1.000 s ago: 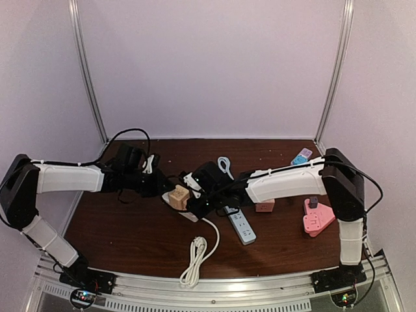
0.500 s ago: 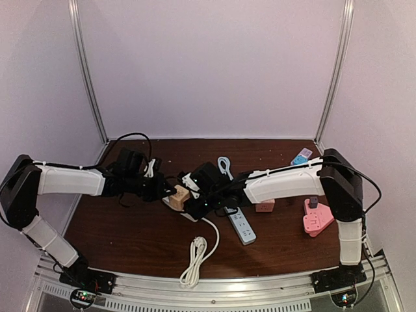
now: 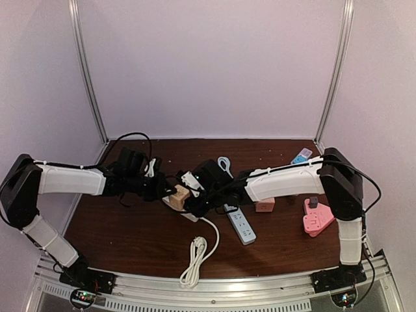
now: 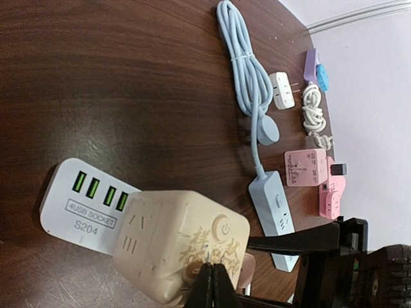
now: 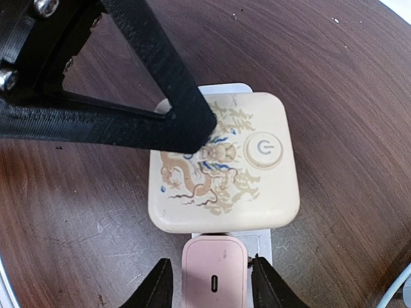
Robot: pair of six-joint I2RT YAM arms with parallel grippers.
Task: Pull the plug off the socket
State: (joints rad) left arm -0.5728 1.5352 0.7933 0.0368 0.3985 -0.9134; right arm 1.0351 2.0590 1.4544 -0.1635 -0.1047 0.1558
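Right gripper, fingers apart, is straddling a glossy rounded plug. Left gripper, fingers together, is pressed against the cream cube.

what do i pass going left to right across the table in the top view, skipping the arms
cream cube -> blue strip -> pink adapter -> pink socket
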